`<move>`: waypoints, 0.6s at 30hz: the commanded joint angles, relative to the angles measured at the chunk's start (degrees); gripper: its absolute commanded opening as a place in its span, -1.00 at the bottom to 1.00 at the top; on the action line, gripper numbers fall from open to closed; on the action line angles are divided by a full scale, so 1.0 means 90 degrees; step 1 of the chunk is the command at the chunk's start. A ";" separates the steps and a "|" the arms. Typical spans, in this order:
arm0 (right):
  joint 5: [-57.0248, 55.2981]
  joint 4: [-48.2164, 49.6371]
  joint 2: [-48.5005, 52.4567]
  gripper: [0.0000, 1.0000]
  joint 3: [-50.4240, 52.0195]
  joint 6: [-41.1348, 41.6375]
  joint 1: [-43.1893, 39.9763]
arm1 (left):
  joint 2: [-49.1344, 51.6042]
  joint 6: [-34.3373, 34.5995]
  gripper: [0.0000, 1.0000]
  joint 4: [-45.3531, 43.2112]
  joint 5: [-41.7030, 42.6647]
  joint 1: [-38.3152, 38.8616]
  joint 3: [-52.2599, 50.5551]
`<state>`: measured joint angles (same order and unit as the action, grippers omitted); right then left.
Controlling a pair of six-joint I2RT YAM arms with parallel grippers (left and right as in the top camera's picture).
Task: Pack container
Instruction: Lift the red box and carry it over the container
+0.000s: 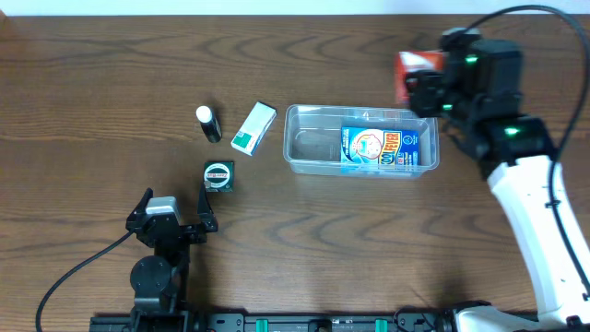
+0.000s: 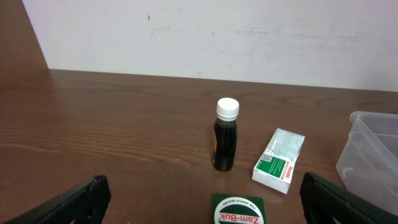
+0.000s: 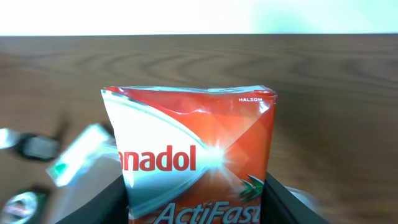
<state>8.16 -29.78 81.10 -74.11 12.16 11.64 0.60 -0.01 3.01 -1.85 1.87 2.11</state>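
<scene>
The container (image 1: 312, 148) lies on the counter (image 1: 111, 65), a little to the right of the middle, with its long side across my view. My right tool (image 3: 196, 202) is closed on a red packet (image 3: 193, 149) with a "Panadol" print. In the right wrist view the packet stands upright between the two fingers, and the jaws are only as wide as the packet. From overhead, this tool hangs near the far right corner of the container, and the packet seems to be just beyond the rim, not yet over the inside. A blue packet (image 1: 385, 148) already lies flat in the right half of the container, and the left half is bare. I judge that the step in hand is to carry the red packet in. The next move needs a short travel toward me and to the left, then a descent and a release over the bare half. My left tool (image 1: 175, 210) waits fully open and holds nothing. In front of it are a square green box, a dark bottle (image 1: 208, 123) and a white and green box (image 1: 253, 127), all outside the container.
</scene>
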 commanded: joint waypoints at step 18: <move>-0.1190 0.0911 0.2021 -0.07 -0.0095 0.1889 0.2429 | -0.0032 -0.0044 0.96 0.0107 -0.0029 -0.0039 -0.0206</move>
<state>-0.69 -21.93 97.51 -74.11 26.55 32.25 0.60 -0.01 3.03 -1.85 1.87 2.11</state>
